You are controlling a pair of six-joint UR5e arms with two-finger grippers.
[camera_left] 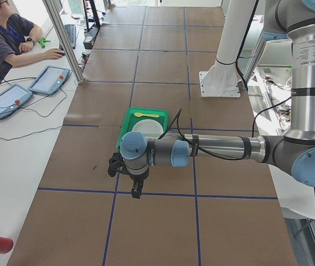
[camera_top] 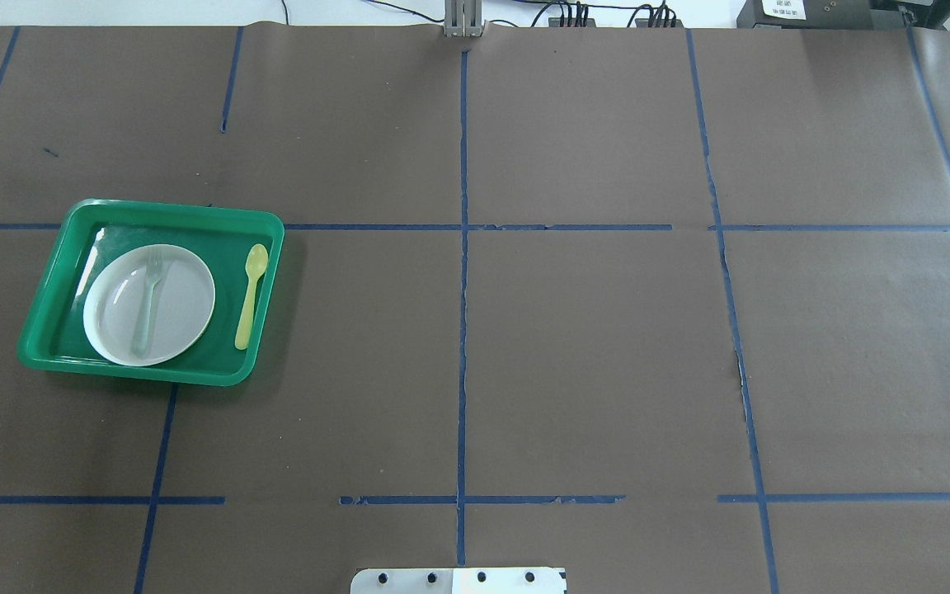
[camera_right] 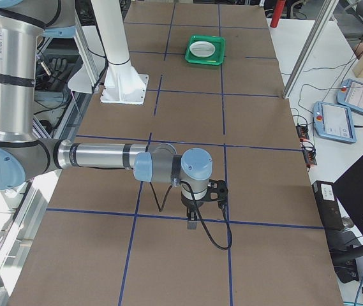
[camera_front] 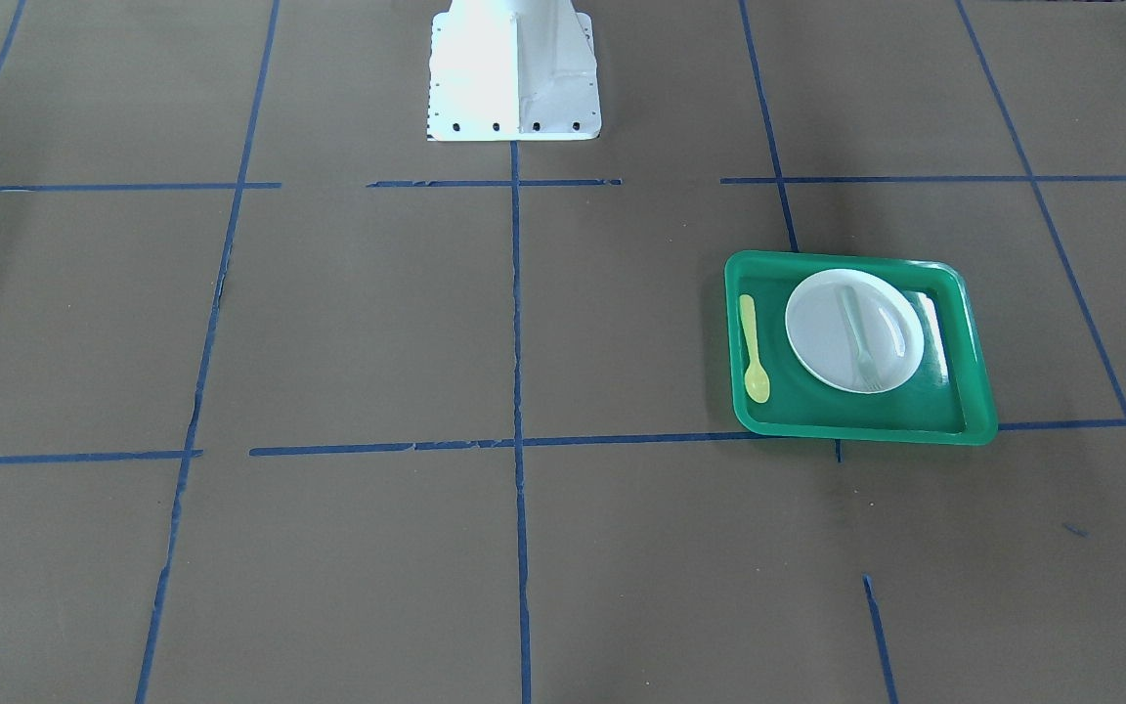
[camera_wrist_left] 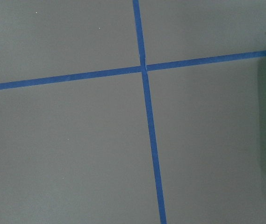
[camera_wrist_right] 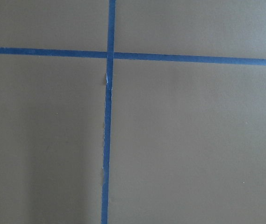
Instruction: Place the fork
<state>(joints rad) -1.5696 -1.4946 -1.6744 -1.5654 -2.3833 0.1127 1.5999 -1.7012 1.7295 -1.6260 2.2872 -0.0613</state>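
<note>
**Layout, overhead view, left to right**

1. A green rectangular plastic tray (camera_top: 170, 211) sits on the left half of the brown paper-covered table (camera_top: 590, 355).
2. A round white plate (camera_top: 186, 297) lies flat in the left and middle part of the tray.
3. The small pale translucent plastic fork (camera_top: 148, 301) lies on the plate, slightly left of its centre. The tines point away from the robot and the handle end reaches the plate's near rim.
4. A yellow plastic spoon (camera_top: 250, 297) lies on the tray floor between the plate and the tray's right wall. It is roughly parallel to the fork, with its bowl at the far end. It is apart from the fork.
5. Blue tape lines (camera_top: 463, 330) divide the table into a grid.
6. The white robot base plate (camera_top: 458, 581) sits at the near edge, centre.

**Grippers**

- The left gripper (camera_left: 137, 191) shows only in the left side view. It points downward and appears to hang above the table to the left of the tray. Its fingers are spread. The left wrist view shows a tape crossing and a green edge of the tray at its right border.
- The right gripper (camera_right: 192, 223) shows only in the right side view. It points downward, well apart from the tray. Its fingers are spread.
</note>
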